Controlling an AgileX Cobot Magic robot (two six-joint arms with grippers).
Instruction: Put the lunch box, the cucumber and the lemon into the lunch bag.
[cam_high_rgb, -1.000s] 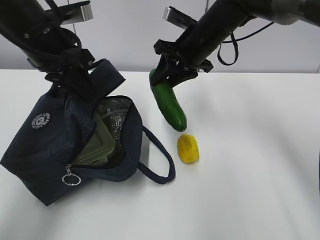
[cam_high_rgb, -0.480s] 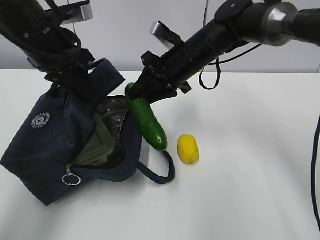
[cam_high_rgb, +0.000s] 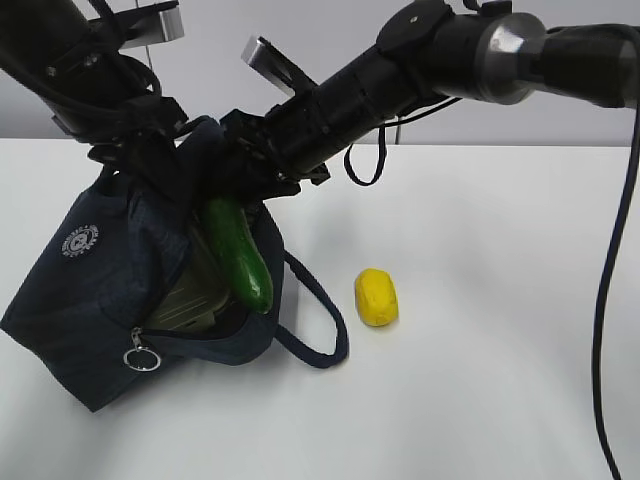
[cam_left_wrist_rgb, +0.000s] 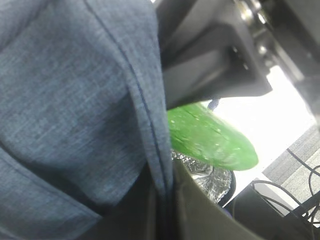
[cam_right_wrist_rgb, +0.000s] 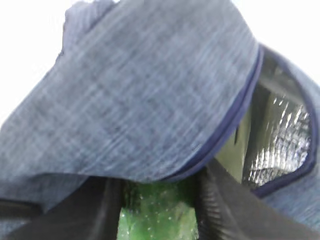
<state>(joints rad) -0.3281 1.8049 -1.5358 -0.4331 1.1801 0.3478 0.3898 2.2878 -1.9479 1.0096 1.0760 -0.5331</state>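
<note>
On the left of the white table (cam_high_rgb: 500, 380) lies the lunch bag (cam_high_rgb: 90, 300), tipped on its side with its mouth turned rightward and its foil lining showing. Gripping the raised flap at the bag's far edge is the left gripper (cam_high_rgb: 150, 150); its claw is buried in navy cloth in both the exterior and left wrist views, so it looks clamped on the fabric, though I cannot tell for certain.

Reaching across from the right, the right gripper (cam_high_rgb: 232, 172) hangs over the mouth with its jaws narrowed onto the upper end of the cucumber (cam_high_rgb: 240, 255), as the right wrist view shows by the green flesh pinched between two dark pads. The cucumber slants down and toward the near side, its lower tip at the near rim of the opening, partly within the mouth.

Inside the bag rests the lunch box (cam_high_rgb: 195, 295), its sage lid showing behind the cucumber. Well apart on bare table to the right sits the lemon (cam_high_rgb: 376, 297), untouched.

The step in hand appears to be the cucumber's placement: box in, cucumber going in, lemon still to come. The next move likely calls for pushing the cucumber deeper, leftward alongside the box, before the jaws part, otherwise it could roll back out over the low near rim. The flap needs to remain held up meanwhile.
</note>
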